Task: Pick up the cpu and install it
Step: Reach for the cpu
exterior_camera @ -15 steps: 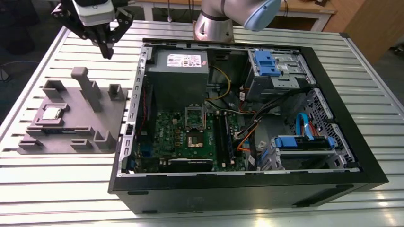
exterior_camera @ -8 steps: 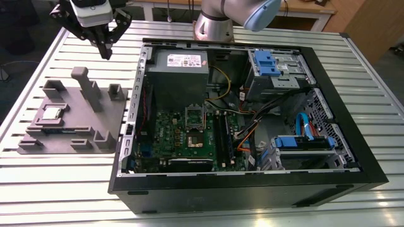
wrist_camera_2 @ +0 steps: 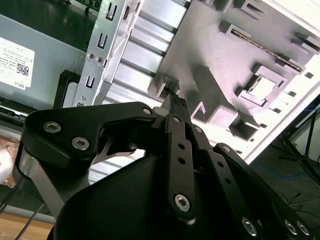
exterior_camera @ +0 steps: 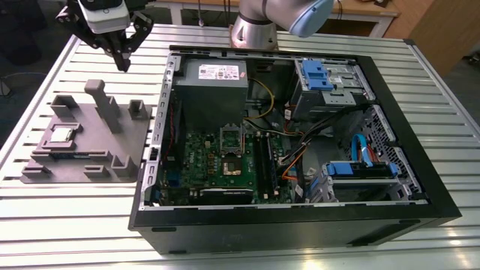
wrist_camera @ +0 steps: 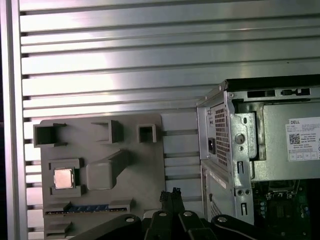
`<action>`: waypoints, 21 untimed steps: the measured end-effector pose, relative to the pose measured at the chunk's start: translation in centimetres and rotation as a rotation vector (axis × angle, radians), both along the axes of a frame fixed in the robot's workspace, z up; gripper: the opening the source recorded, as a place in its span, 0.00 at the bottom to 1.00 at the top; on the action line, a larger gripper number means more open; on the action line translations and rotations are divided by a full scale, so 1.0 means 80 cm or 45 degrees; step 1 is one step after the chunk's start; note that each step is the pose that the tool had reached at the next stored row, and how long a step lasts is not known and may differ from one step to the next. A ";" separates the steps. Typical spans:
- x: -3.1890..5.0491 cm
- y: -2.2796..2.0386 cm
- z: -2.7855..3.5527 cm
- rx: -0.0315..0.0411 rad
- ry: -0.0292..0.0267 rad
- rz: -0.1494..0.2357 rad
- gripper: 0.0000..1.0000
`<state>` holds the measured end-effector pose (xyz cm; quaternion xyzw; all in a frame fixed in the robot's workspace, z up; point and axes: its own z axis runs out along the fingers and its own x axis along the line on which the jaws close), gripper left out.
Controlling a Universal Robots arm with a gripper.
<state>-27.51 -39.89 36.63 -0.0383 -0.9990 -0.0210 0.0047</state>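
– Chip [exterior_camera: 60, 135] check: where do we see it right now?

– We see it lying flat in a square pocket of the grey holder tray [exterior_camera: 129, 147]. That's on the slatted table [exterior_camera: 75, 225] at the exterior view's left, just beside the open computer case [exterior_camera: 408, 121] but outside it. It turns up in both wrist views too, same pocket, shiny top facing up.

– And the gripper [exterior_camera: 123, 62]?

– It hangs in the air near the tray, well apart from the chip. We read the jaws as pressed together, with nothing pinched between them. Inside the case we see the green board [exterior_camera: 199, 154] with its square socket [exterior_camera: 231, 164], near the grey power box [exterior_camera: 212, 84].
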 end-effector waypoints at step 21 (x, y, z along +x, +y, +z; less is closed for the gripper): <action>-0.016 0.0000 -0.0065 0.0001 0.0064 0.000 0.10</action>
